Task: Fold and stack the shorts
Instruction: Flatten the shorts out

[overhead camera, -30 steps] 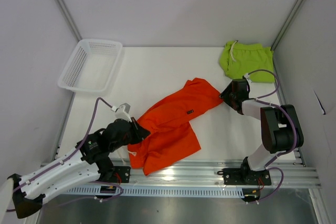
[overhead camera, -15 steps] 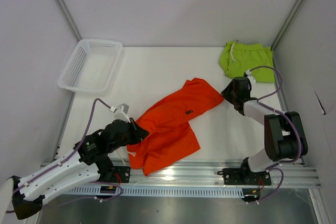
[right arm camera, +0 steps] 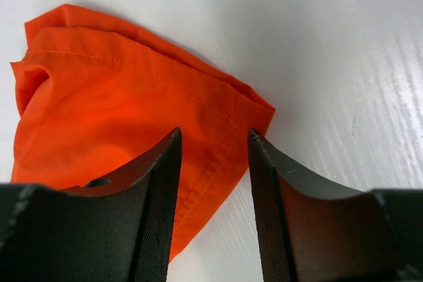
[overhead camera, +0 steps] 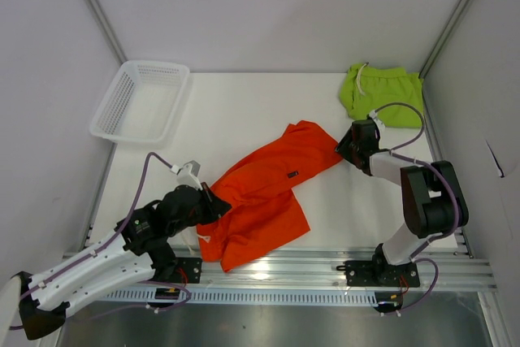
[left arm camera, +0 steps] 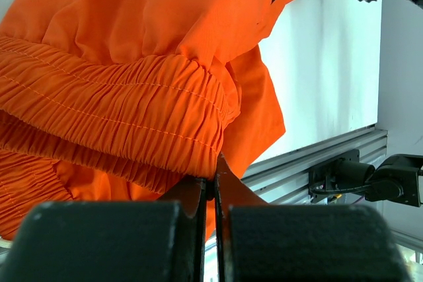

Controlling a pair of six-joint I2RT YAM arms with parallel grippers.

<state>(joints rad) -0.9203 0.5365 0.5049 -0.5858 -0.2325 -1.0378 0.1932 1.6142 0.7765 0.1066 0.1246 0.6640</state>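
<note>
The orange shorts (overhead camera: 264, 193) lie spread diagonally across the middle of the table. My left gripper (overhead camera: 213, 203) is shut on their gathered elastic waistband (left arm camera: 132, 110) at the lower left, with the fabric pinched at the fingertips of the gripper (left arm camera: 215, 183). My right gripper (overhead camera: 345, 145) is open at the far leg end. Its two fingers straddle the hem corner (right arm camera: 225, 117) of the orange shorts (right arm camera: 112, 97) without clamping it. The lime green shorts (overhead camera: 382, 93) lie bunched at the back right corner, apart from both grippers.
A white mesh basket (overhead camera: 140, 101) stands at the back left. The metal rail (overhead camera: 325, 270) with the arm bases runs along the near edge. Grey walls close in both sides, and the right arm sits near the right wall.
The right wrist has shifted slightly around the leg hem, and its jaws have narrowed a little. The left arm and the orange shorts have stayed where they were.
</note>
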